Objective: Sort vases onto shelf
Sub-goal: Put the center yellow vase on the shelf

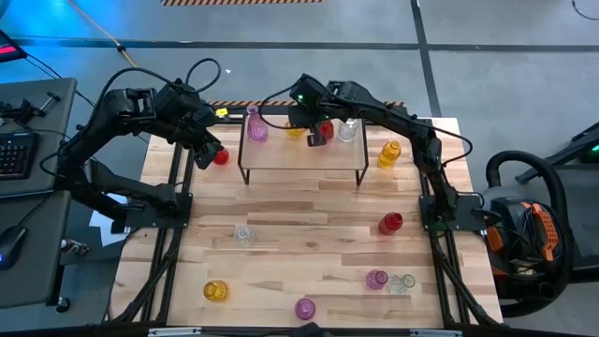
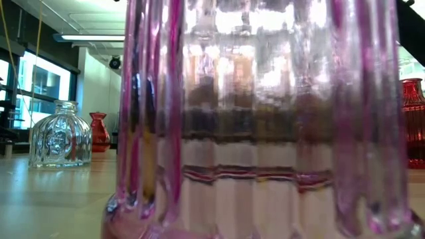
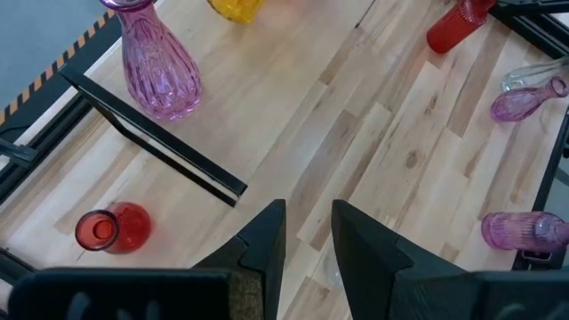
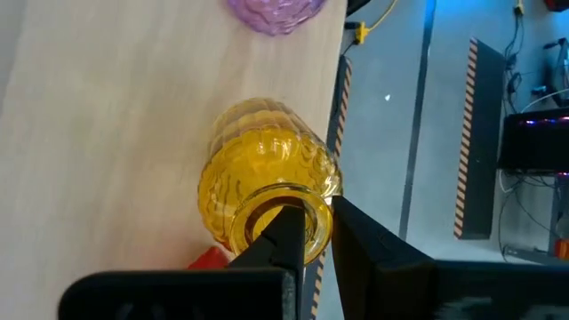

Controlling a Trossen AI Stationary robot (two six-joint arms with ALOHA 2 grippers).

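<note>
The shelf [image 1: 301, 159] stands at the table's far middle. On its top stand a pink vase [image 1: 254, 124], a yellow vase [image 1: 296, 131], a red vase [image 1: 326, 128] and a clear vase [image 1: 348, 129]. My right gripper [image 1: 314, 131] is over the shelf, shut on the yellow vase [image 4: 267, 182]. My left gripper [image 3: 309, 233] hovers left of the shelf, open and empty, beside a red vase [image 1: 221, 156] that stands on the table by its base. That red vase also shows in the left wrist view [image 3: 111, 228]. My right gripper holds the yellow vase by the rim of its mouth [image 4: 313, 220]. One finger [image 4: 283, 233] is inside the neck and the other is outside. The fingers come from above, pointing down. The vase is upright over the shelf top near its far edge; whether it rests there I cannot tell.
More vases are spread over the table: yellow [image 1: 389, 153] right of the shelf, red [image 1: 390, 223], clear [image 1: 244, 235], yellow [image 1: 215, 291], pink [image 1: 304, 308], pink [image 1: 376, 279] and clear [image 1: 402, 282]. A pink vase [image 2: 265, 119] fills the low view.
</note>
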